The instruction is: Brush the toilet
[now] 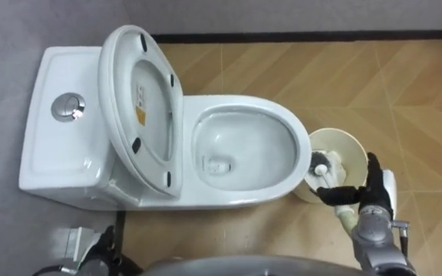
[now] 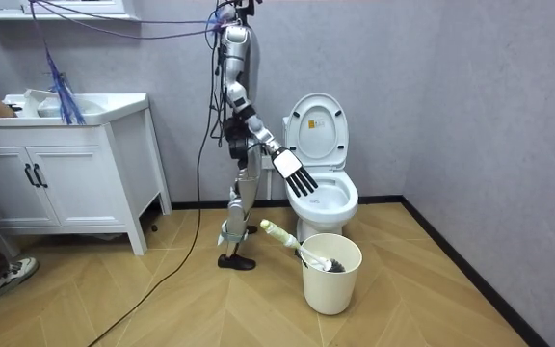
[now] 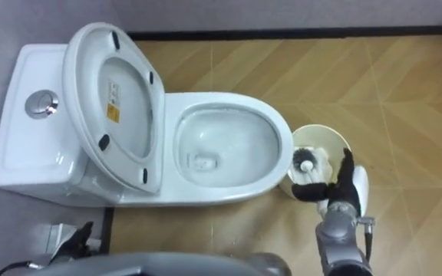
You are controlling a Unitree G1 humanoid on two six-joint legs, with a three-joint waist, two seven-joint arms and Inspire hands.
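Brush (image 1: 318, 162) location: inside the cream bucket (image 1: 342, 140), dark bristle head down in the bucket and the pale handle leaning out over the rim. The bucket stands on the wooden floor (image 1: 374, 84) just beside the front of the toilet (image 1: 60, 157). Toilet condition: seat and lid (image 1: 140, 107) are raised together against the tank, the bowl (image 1: 244, 146) is open, and the round flush button (image 1: 68, 107) sits on top of the tank. Right hand (image 1: 371, 190) position: over the near edge of the bucket, in line with the brush handle when seen from the head camera. The room view shows this hand higher up, between the bowl and the bucket and apart from the handle. Its fingers (image 2: 302, 181) are straight and spread — released, grasping nothing. Left hand (image 1: 102, 247) position: low at the lower left edge of the eye views, partly cut off — whether it is released or clenched cannot be told. Robot stance: upright on the wooden floor beside the toilet, with a white cabinet (image 2: 66, 183) well apart on the room view's left.
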